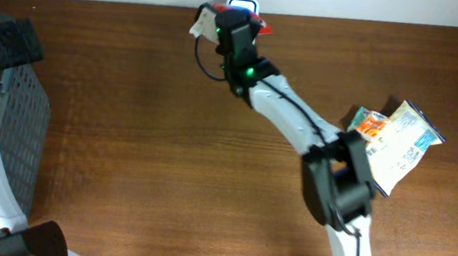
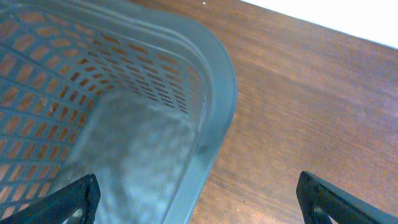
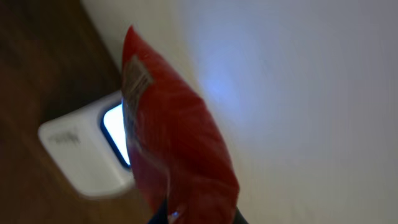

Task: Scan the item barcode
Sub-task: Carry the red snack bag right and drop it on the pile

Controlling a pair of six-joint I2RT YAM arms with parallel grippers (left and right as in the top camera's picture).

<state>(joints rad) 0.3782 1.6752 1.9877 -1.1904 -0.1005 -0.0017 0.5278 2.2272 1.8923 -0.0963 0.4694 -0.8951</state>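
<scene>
Dark brown wood, with a fine straight grain, makes the table, and a plain white wall rises at its far edge. The scanner, a small white box with a lit bluish window, sits on the wood right against that wall. Its glow throws a pale patch on the paint beside it.

The right gripper is at the scanner, its jaws closed tight on the lower edge of a red packet. The packet stands up from the fingers, just in front of the scanner's lit window and partly covering it in the wrist view. A small printed label shows near the packet's upper end, too blurred to read.

Far from the scanner, toward the table's left edge, stands a grey plastic basket with slotted walls. The left gripper hangs over its rounded corner with jaws spread wide and nothing between them.

On the other side of the scanner and nearer the front, well apart from it, two snack bags lie flat on the wood, touching each other, with the right arm's elbow partly over them.
</scene>
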